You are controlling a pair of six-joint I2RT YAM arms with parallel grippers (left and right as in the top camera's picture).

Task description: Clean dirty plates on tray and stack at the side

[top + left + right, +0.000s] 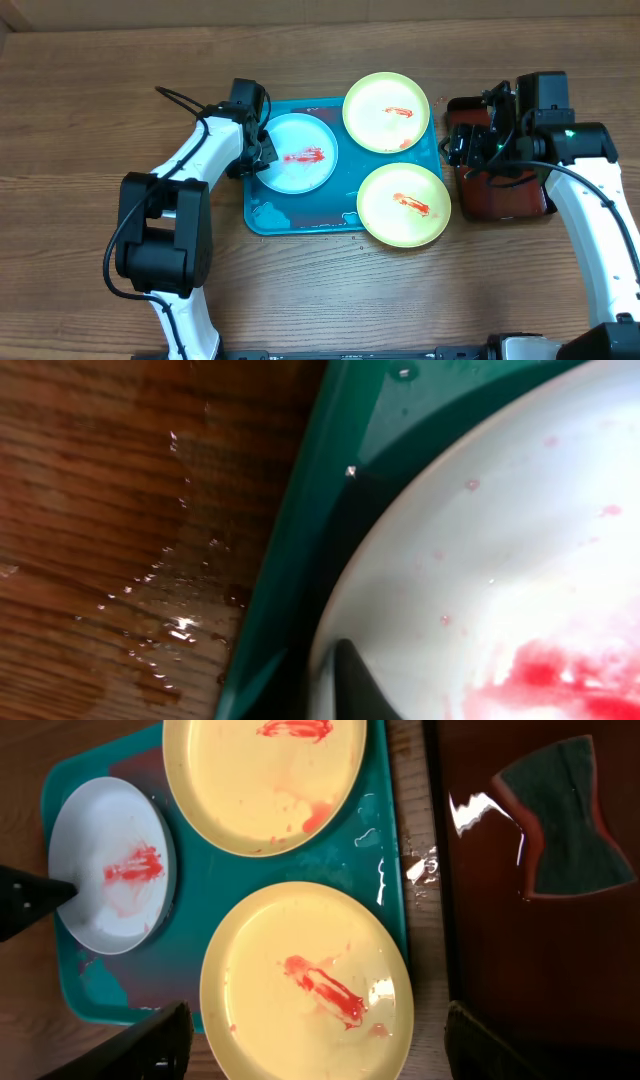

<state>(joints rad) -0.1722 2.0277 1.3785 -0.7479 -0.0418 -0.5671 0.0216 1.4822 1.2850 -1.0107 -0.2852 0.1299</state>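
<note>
The teal tray [262, 215] holds three plates. The pale blue-white plate [300, 165] lies at its left with a red smear. Two yellow-green plates [387, 112] [403, 205], both smeared red, lie at its right and overhang the rim. My left gripper [257, 152] is at the blue plate's left rim. In the left wrist view one finger [350, 682] lies on the plate [480, 540] just inside its rim, and the other finger is hidden. My right gripper [470, 150] is open and empty. It hangs near the left edge of the dark red tray.
A dark red tray [520, 200] stands right of the teal tray, with a grey-green sponge [570, 815] lying in it. Water drops wet the wood [170, 625] beside the teal tray's left rim [300, 530]. Foam and water lie on the teal tray floor [300, 212].
</note>
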